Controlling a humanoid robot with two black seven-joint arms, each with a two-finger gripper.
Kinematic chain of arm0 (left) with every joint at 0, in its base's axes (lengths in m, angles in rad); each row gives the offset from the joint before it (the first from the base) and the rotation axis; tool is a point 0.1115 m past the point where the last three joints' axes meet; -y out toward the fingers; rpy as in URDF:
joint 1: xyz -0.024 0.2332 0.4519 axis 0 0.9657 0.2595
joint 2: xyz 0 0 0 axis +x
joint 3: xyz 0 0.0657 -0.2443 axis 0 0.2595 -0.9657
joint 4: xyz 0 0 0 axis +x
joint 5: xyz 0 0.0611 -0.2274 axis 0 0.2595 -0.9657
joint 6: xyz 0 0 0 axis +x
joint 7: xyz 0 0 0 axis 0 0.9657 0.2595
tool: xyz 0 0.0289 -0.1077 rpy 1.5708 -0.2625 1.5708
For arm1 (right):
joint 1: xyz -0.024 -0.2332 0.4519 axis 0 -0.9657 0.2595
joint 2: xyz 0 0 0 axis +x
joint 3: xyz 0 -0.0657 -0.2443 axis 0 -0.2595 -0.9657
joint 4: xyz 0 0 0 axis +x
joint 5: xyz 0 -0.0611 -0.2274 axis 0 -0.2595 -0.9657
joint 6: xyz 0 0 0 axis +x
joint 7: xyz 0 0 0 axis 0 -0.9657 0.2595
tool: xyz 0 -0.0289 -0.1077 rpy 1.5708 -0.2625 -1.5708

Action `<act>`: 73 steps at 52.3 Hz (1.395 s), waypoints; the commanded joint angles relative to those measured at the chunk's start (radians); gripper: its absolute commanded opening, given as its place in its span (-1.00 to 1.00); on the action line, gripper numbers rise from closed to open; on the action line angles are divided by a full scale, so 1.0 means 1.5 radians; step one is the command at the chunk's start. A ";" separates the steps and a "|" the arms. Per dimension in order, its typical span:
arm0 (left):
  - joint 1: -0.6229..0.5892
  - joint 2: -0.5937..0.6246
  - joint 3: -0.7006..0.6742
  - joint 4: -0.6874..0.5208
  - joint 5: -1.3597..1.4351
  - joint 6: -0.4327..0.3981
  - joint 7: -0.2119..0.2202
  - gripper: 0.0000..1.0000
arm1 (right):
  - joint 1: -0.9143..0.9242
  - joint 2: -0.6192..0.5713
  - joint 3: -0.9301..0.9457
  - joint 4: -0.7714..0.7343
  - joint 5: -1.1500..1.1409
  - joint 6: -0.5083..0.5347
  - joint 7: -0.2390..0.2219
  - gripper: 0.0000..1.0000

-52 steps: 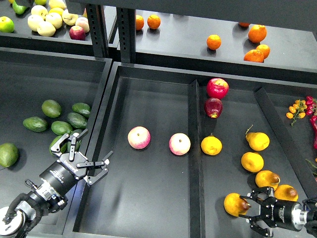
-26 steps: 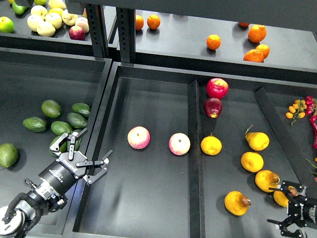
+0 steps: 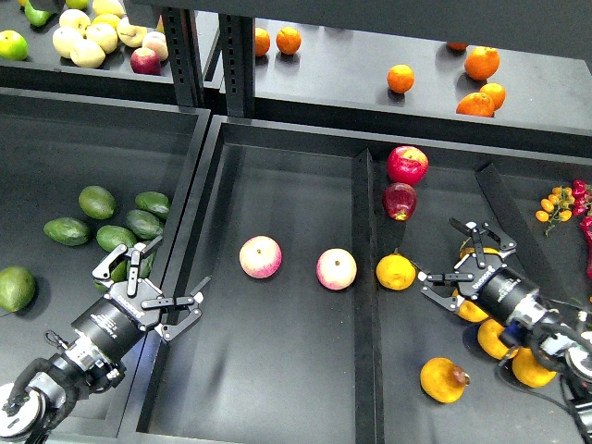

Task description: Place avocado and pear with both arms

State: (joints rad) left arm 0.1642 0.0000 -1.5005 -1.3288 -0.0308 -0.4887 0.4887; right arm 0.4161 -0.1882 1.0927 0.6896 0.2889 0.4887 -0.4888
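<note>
Reaching: both arms entered from the bottom corners, angled up and inward over the trays.
Left arm: came in from the lower left, forearm slanting up-right, its gripper (image 3: pixel 148 282) at the far end over the wall between the left tray (image 3: pixel 55 139) and the middle tray (image 3: pixel 277 185).
Left gripper state: fingers spread wide, nothing between them; one finger lay over the avocado heap, the other over the middle tray floor.
Avocado (image 3: pixel 67 231): dark, elongated, lying in the left tray at the left edge of the heap, well apart from the gripper.
Right arm: came in from the lower right, forearm slanting up-left across the pears in the right tray (image 3: pixel 416 333).
Right gripper (image 3: pixel 464 253): fingers apart, empty, held above a yellow pear, pointing toward the round yellow fruit (image 3: pixel 395 272).
Pear (image 3: pixel 442 379): golden, brown patch at the stem, lying on the right tray floor near the front, below the forearm and clear of the gripper.
Apples (image 3: pixel 260 256): two pink-yellow ones in the middle tray, untouched.
</note>
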 commanded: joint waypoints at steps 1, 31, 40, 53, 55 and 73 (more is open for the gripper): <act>0.000 0.000 0.000 -0.001 0.000 0.000 0.000 0.99 | -0.008 0.048 0.010 0.003 0.005 0.000 0.000 0.99; -0.001 0.000 -0.002 0.007 -0.005 0.000 0.000 0.99 | -0.156 0.125 0.093 0.014 0.017 0.000 0.106 0.99; -0.001 0.000 -0.003 0.008 -0.037 0.000 0.000 0.99 | -0.196 0.125 0.070 0.053 0.028 0.000 0.129 0.99; -0.020 0.000 0.006 -0.002 -0.047 0.000 0.000 0.99 | -0.252 0.125 0.047 0.185 0.054 0.000 0.127 0.99; -0.024 0.000 0.006 -0.004 -0.048 0.000 0.000 0.99 | -0.259 0.125 0.048 0.219 0.068 0.000 0.128 0.99; -0.025 0.000 0.046 -0.037 -0.050 0.000 0.000 0.99 | -0.275 0.125 0.109 0.382 0.074 -0.079 0.129 0.99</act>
State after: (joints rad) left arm 0.1282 0.0000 -1.4610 -1.3816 -0.1052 -0.4887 0.4887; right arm 0.0014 0.0000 1.2361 1.2391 0.4260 0.3906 -0.2935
